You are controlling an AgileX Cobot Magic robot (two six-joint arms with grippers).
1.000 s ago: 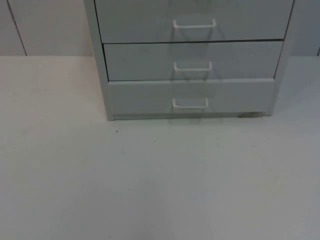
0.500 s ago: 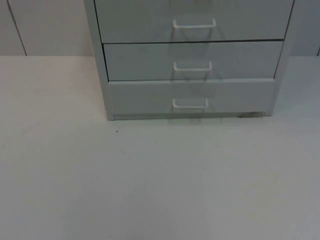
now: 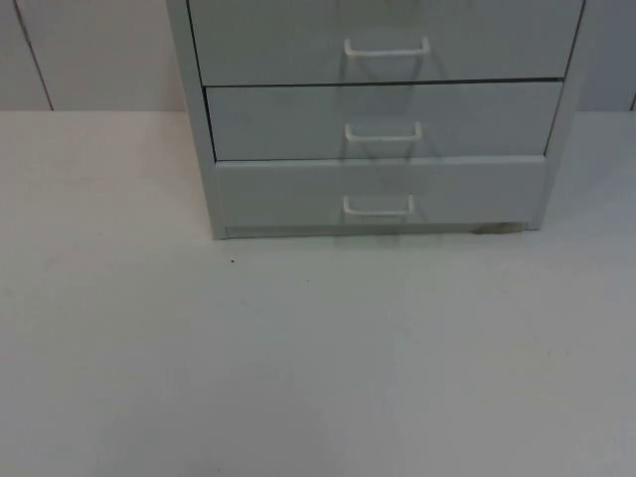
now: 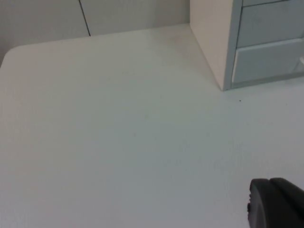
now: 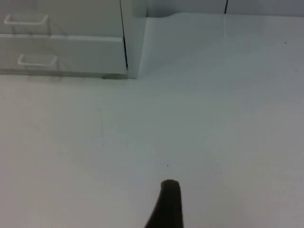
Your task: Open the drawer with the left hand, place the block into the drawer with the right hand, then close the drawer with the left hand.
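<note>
A light grey drawer cabinet (image 3: 378,119) stands at the back of the white table, with three drawer fronts stacked. Each front carries a white bar handle: top (image 3: 386,47), middle (image 3: 383,132) and bottom (image 3: 378,207). All three fronts look pushed in. The left wrist view has the cabinet's left side (image 4: 213,42) well ahead of my left gripper's black fingertip (image 4: 278,204), which hovers over bare table. In the right wrist view the cabinet's right front corner (image 5: 130,42) and the bottom handle (image 5: 37,60) lie far beyond my right gripper's fingertip (image 5: 167,204).
The white table top (image 3: 298,358) stretches open in front of the cabinet and to both its sides. A grey partition wall (image 3: 89,50) closes the back. The table's rounded far left corner (image 4: 12,50) is in the left wrist view.
</note>
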